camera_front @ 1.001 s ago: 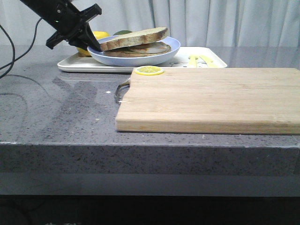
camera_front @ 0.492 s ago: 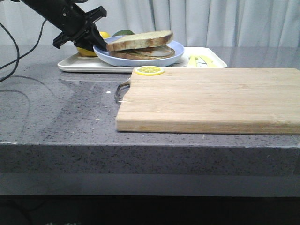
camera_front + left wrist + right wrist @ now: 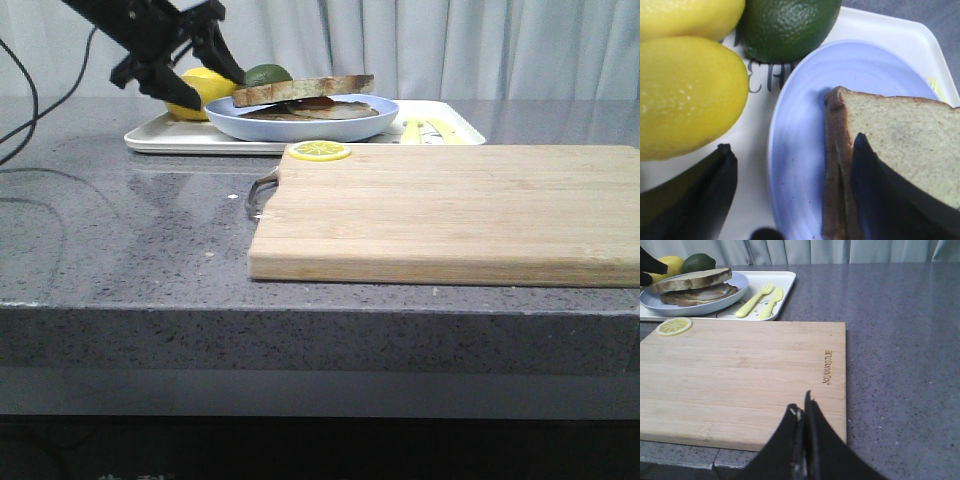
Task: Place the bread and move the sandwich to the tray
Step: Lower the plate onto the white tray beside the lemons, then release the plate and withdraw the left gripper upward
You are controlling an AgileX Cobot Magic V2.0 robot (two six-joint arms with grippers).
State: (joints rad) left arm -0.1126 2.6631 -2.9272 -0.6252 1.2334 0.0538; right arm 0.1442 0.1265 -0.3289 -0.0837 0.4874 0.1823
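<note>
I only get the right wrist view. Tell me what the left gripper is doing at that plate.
Observer: The left gripper is open. In the left wrist view the rim of the plate lies in the gap between its fingers, unclamped.
Operator: Report what is crowding that end of the tray.
Observer: A near lemon, a second lemon past it and a lime, all on the tray beside the plate.
Operator: Confirm the plate sits flat.
Observer: Side-on in the front view, the plate looks level on the tray, with the sandwich on it.
</note>
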